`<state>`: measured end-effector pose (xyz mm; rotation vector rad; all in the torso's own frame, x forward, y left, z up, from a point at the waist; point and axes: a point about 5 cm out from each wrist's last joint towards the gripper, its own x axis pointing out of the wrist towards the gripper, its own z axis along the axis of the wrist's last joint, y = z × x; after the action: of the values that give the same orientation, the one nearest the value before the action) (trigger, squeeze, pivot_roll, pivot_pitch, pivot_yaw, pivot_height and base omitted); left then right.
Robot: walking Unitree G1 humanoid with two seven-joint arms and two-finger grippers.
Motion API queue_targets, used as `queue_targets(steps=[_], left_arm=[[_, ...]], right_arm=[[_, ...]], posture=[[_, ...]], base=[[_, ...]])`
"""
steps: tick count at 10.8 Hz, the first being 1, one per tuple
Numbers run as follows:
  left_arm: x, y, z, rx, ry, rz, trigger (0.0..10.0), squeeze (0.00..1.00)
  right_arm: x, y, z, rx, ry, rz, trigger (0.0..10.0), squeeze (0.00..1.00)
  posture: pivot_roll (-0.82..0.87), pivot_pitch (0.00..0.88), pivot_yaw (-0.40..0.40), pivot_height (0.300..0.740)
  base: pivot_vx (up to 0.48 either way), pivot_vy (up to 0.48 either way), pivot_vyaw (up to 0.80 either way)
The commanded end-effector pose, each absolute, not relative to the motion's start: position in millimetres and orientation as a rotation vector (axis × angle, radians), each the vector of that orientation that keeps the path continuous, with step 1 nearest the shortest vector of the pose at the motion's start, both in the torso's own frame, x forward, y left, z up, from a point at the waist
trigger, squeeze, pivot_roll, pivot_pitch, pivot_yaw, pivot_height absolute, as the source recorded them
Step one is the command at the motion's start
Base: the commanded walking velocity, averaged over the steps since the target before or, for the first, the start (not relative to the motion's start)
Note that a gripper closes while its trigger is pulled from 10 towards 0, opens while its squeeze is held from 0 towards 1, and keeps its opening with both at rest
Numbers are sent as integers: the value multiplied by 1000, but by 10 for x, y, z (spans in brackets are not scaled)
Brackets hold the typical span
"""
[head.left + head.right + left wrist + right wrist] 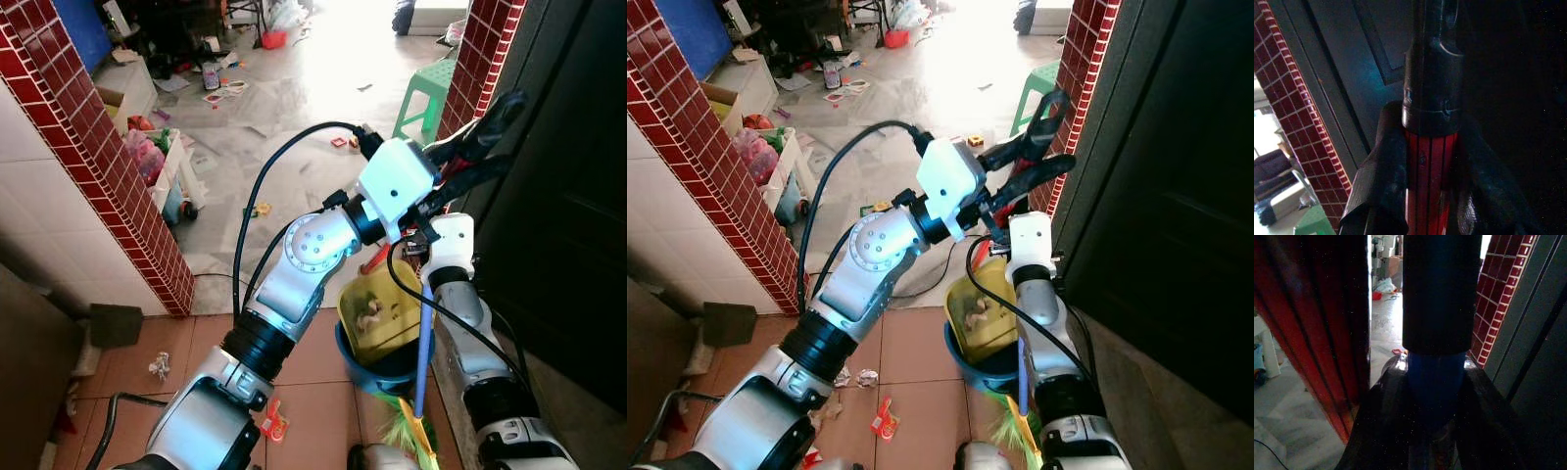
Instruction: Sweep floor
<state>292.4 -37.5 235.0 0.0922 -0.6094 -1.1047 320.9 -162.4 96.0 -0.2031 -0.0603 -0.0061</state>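
Left pincer [470,147] clamped on red handle [1430,186], raised beside brick pillar [480,59]. Right pincer [1425,431] gripping blue broom handle [424,343]. Yellow dustpan [377,313] over blue bucket [377,377], near pillar; litter scraps [884,419] on floor [304,108]

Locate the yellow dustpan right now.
The yellow dustpan hangs low in the head views, just left of the right arm, above a blue bucket. Its red handle is in the left gripper, beside the red brick pillar.
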Motion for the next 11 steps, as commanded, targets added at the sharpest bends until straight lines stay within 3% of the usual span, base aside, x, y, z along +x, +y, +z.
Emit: queue_targets(steps=[1, 3, 4, 5, 6, 8, 9, 10, 11], left_arm=[[2779, -512, 2563, 117, -699, -1204, 10000, 0], [2820, -497, 2642, 69, -677, -1167, 10000, 0], [2793, -509, 2574, 209, -687, -1202, 10000, 0], [2788, -507, 2588, 128, -671, -1193, 10000, 0], [2828, -486, 2658, 26, -656, -1139, 10000, 0], [2924, -352, 2851, 30, -771, -938, 10000, 0], [2802, -482, 2736, 95, -728, -1107, 10000, 0], [2734, -494, 2762, 110, -768, -1130, 10000, 0], [2861, -371, 2980, -50, -782, -995, 10000, 0]], right_arm=[[3258, -1522, 1018, -210, -85, 36, 10000, 0], [3266, -1531, 1020, -219, -88, 29, 10000, 0], [3267, -1531, 1015, -218, -87, 30, 10000, 0], [3267, -1526, 1011, -218, -86, 33, 10000, 0], [3271, -1528, 1009, -218, -87, 32, 10000, 0], [3272, -1521, 1002, -217, -85, 32, 10000, 0], [3270, -1518, 995, -215, -84, 34, 10000, 0], [3272, -1512, 995, -215, -84, 37, 10000, 0], [3277, -1512, 1000, -214, -87, 35, 10000, 0]], posture=[[-160, 0, 61, 740], [-162, 0, 59, 740], [-162, 0, 58, 740], [-161, 0, 58, 740], [-161, 0, 60, 740], [-163, 0, 62, 740], [-159, 0, 61, 740], [-161, 0, 62, 740], [-158, 0, 62, 740]], base=[[0, 0, 0], [0, 0, 0], [0, 0, 0], [0, 0, 0], [0, 0, 0], [0, 0, 0], [0, 0, 0], [0, 0, 0], [0, 0, 0]])
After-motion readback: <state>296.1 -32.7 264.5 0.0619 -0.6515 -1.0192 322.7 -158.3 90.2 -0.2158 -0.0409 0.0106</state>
